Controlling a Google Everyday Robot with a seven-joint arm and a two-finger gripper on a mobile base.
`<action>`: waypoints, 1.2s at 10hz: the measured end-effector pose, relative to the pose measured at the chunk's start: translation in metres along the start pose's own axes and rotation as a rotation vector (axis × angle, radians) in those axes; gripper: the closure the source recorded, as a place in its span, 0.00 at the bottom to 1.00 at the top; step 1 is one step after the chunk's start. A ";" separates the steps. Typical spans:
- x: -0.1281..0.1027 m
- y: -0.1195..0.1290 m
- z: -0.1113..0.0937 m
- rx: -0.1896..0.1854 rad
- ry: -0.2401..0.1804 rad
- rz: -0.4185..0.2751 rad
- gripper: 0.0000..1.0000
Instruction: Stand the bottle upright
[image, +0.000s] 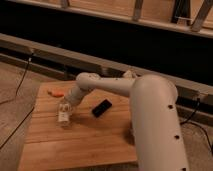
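Note:
The bottle (63, 116) is a small pale bottle with a white label. It stands about upright on the left part of the wooden table (75, 145). My gripper (64, 107) is at the end of the white arm, around the upper part of the bottle. The arm reaches in from the right and hides the bottle's cap.
A flat black slab (102, 108) lies on the table right of the bottle. A thin orange stick (56, 92) lies near the table's far left edge. A dark wall with metal rails runs behind the table. Cables lie on the floor at left.

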 end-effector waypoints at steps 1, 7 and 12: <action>0.001 0.003 0.001 0.005 0.005 -0.015 0.35; -0.007 -0.013 -0.027 0.307 -0.066 -0.270 0.35; -0.004 0.028 -0.024 0.485 -0.025 -0.482 0.35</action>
